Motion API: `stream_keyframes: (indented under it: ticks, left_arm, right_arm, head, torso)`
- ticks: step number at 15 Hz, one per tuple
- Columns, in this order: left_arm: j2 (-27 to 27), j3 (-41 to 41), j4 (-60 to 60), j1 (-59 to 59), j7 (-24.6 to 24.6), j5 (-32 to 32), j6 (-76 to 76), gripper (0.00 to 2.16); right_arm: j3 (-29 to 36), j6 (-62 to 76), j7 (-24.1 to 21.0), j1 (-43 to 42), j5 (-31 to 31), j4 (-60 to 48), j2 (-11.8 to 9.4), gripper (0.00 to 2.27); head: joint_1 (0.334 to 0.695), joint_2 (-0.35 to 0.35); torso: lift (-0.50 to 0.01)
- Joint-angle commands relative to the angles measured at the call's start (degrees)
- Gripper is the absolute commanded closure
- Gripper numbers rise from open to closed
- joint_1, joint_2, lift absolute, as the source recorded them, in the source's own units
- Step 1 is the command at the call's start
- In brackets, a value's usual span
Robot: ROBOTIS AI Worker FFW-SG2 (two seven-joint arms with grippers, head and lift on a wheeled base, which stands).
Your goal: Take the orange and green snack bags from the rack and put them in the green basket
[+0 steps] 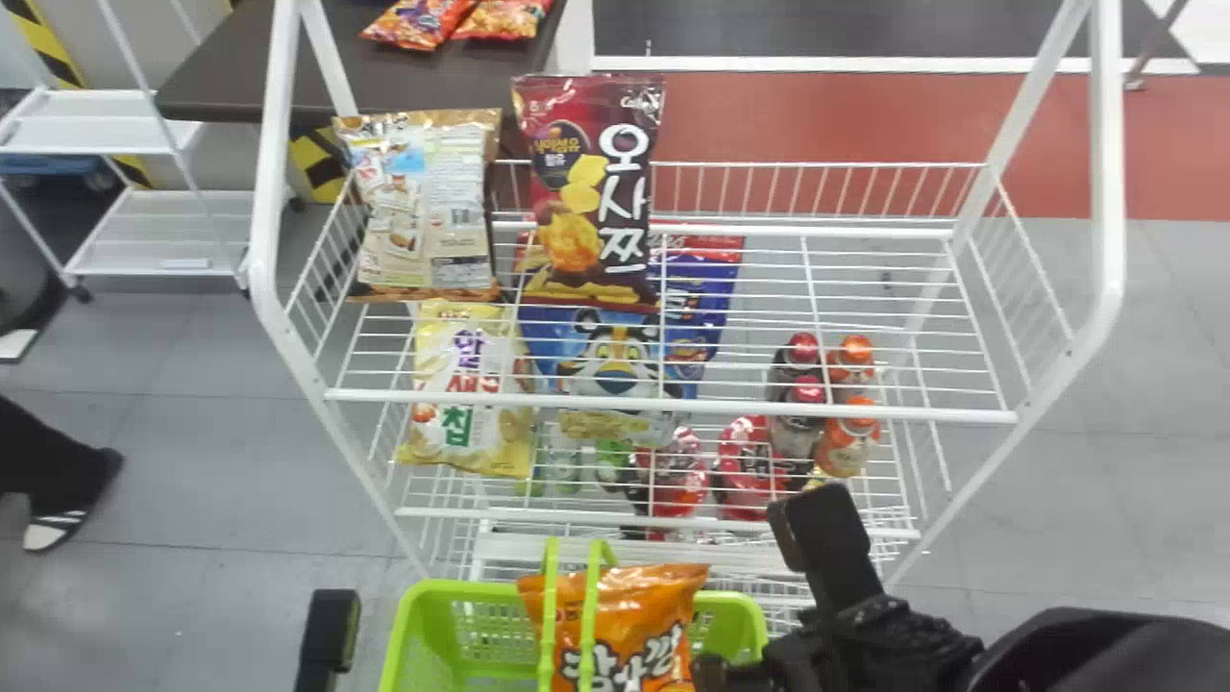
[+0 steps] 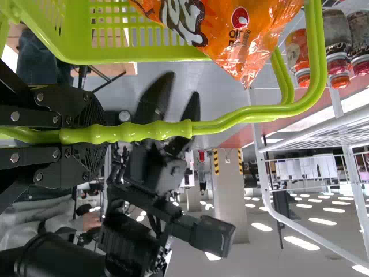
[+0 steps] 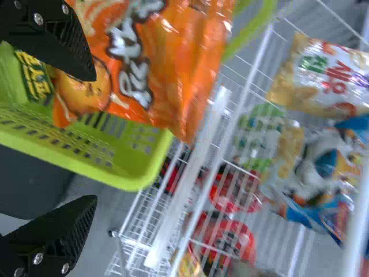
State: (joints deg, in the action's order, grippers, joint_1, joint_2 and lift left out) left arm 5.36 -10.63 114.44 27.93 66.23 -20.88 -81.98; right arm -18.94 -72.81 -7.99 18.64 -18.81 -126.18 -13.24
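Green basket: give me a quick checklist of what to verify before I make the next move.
1. Left pincer secure on the basket handle: ok, shut around the grip.
2. Orange bag in the green basket: ok, by the handle bars.
3. Green bag in the basket: ok, beside the orange one.
4. Orange bag wholly below the rim: not ok, its top stands above it.
5. Right pincer open: ok, fingers spread wide apart.
6. Right pincer clear of the orange bag: cannot tell, it is right beside it and contact can't be ruled out.
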Motion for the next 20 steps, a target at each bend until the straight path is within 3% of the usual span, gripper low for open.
stream_keyframes:
  ticks: [1,3,8,11,14,20]
  left_arm:
    - [0.0,0.0,-0.27,-0.07,-0.05,0.22,0.28,2.14]
    - [0.0,0.0,-0.27,-0.07,-0.05,0.22,0.28,2.15]
    - [-0.09,0.0,-1.15,0.02,0.04,0.22,1.51,2.15]
    - [-0.18,0.26,-1.5,0.02,0.22,0.22,2.21,2.15]
    - [-0.18,0.35,-1.59,0.02,0.39,0.22,2.56,2.15]
    - [-0.18,0.35,-1.68,0.02,0.57,0.14,2.74,2.15]
  right_arm:
    - [3.3,7.99,0.52,1.67,0.18,-1.96,-0.47,0.07]
    - [3.82,20.29,0.52,3.78,2.47,-3.19,-0.99,0.07]
    - [2.07,35.23,-0.01,6.5,7.3,-4.25,-0.82,0.08]
    - [-0.31,44.73,-3.0,8.52,11.87,-3.55,-0.82,0.09]
    - [1.63,51.23,-3.08,9.93,11.78,-2.14,-0.82,0.08]
    - [5.49,67.58,-2.56,13.62,10.02,2.43,-0.64,0.08]
  head:
    - [0.695,-0.021]
    - [0.695,-0.041]
    - [0.695,-0.051]
    - [0.695,-0.04]
    - [0.695,-0.042]
    - [0.695,-0.111]
  torso:
    - [0.0]
    - [0.0]
    - [0.0]
    - [0.0]
    - [0.0]
    - [0.0]
